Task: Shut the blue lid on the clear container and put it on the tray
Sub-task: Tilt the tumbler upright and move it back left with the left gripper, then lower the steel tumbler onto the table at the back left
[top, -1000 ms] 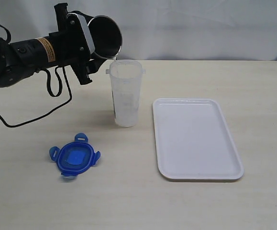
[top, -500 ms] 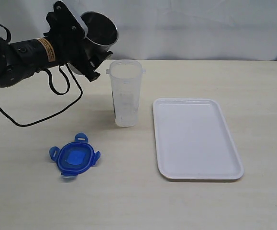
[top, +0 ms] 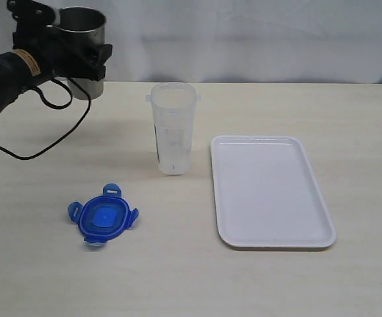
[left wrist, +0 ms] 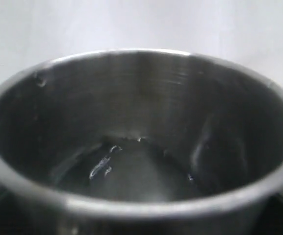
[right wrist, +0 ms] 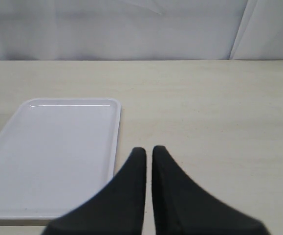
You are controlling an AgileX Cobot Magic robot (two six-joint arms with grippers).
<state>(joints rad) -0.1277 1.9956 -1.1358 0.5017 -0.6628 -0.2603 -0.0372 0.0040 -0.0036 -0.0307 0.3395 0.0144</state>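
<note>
The clear container (top: pixel 173 129) stands upright and lidless on the table, just left of the white tray (top: pixel 270 191). The blue lid (top: pixel 103 219) lies flat on the table in front of it, to the left, apart from everything. My left gripper (top: pixel 78 49) is at the back left, shut on a steel cup (top: pixel 83 33) held upright above the table; the cup's dark inside (left wrist: pixel 141 147) fills the left wrist view. My right gripper (right wrist: pixel 148 149) is shut and empty, hovering beside the tray's (right wrist: pixel 58 156) near corner; it is out of the exterior view.
A black cable (top: pixel 52 129) from the left arm loops over the table at the back left. A white backdrop runs behind the table's far edge.
The left arm has swung the steel cup from tilted over the clear container back to upright and carried it left, away from the container. Nothing else moved.
</note>
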